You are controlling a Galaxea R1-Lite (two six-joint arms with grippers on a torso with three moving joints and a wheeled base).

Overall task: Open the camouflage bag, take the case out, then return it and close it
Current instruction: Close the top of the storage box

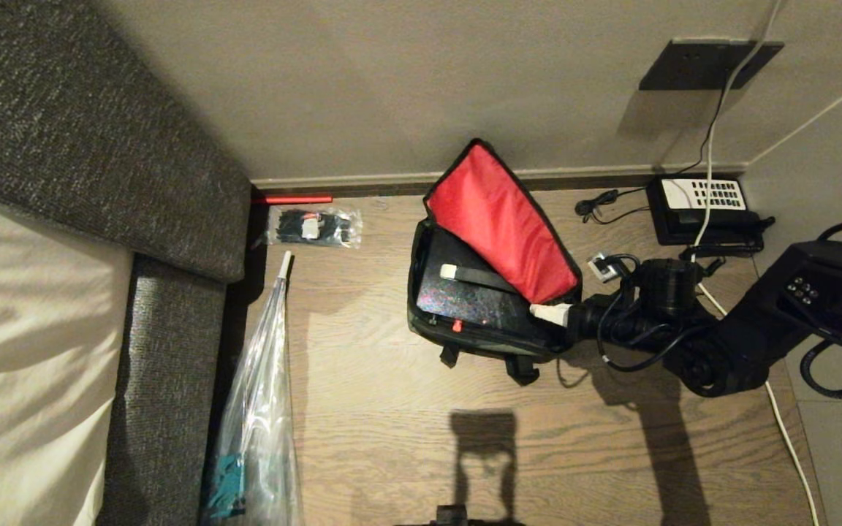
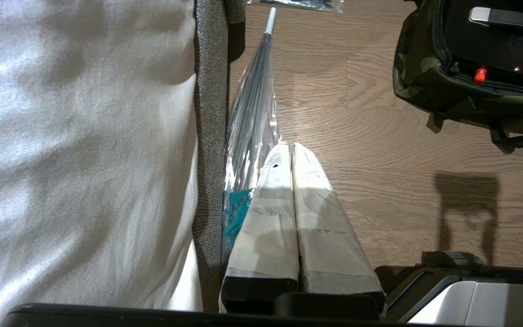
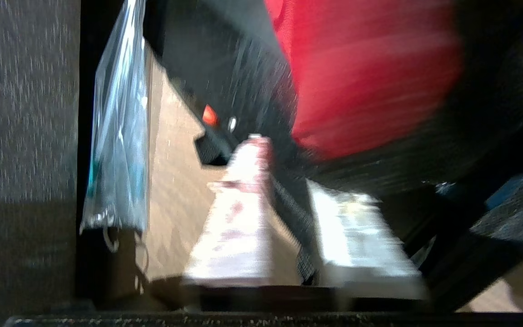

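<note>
The camouflage bag lies on the wooden floor by the wall, its lid standing up and showing the red lining. The flat black case lies inside it, with a pale label and a small red spot at the front edge. My right gripper is at the bag's right front corner, just under the lid's lower edge. In the right wrist view the right gripper is open, and a black strap runs through the gap beside one finger. My left gripper hangs parked and shut over the floor by the sofa.
A black telephone with cables sits at the wall, right of the bag. A clear packet of black items and a red rod lie to the left. A plastic-sleeved umbrella leans along the grey sofa.
</note>
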